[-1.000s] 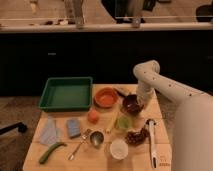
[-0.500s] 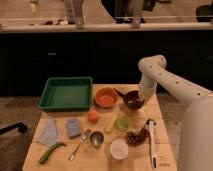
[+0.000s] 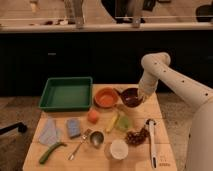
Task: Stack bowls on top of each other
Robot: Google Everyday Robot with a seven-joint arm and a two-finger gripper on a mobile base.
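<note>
The dark maroon bowl [image 3: 131, 97] sits at the table's back right, tilted a little and well above the wood. My gripper [image 3: 142, 95] comes down from the white arm [image 3: 155, 65] and grips the bowl's right rim. The orange-red shallow bowl [image 3: 106, 96] rests on the table right beside it on the left. The fingertips are partly hidden behind the maroon bowl's rim.
A green tray [image 3: 65, 94] stands at the back left. In front of the bowls lie an orange fruit [image 3: 93, 116], a banana [image 3: 113, 121], a translucent green cup [image 3: 124, 123], grapes [image 3: 135, 136], a white cup [image 3: 118, 149], a white tool [image 3: 151, 140], a spoon [image 3: 80, 145], a blue sponge [image 3: 73, 127].
The arm has swung its elbow up and right. The maroon bowl has risen with the gripper and edged toward the orange-red bowl.
</note>
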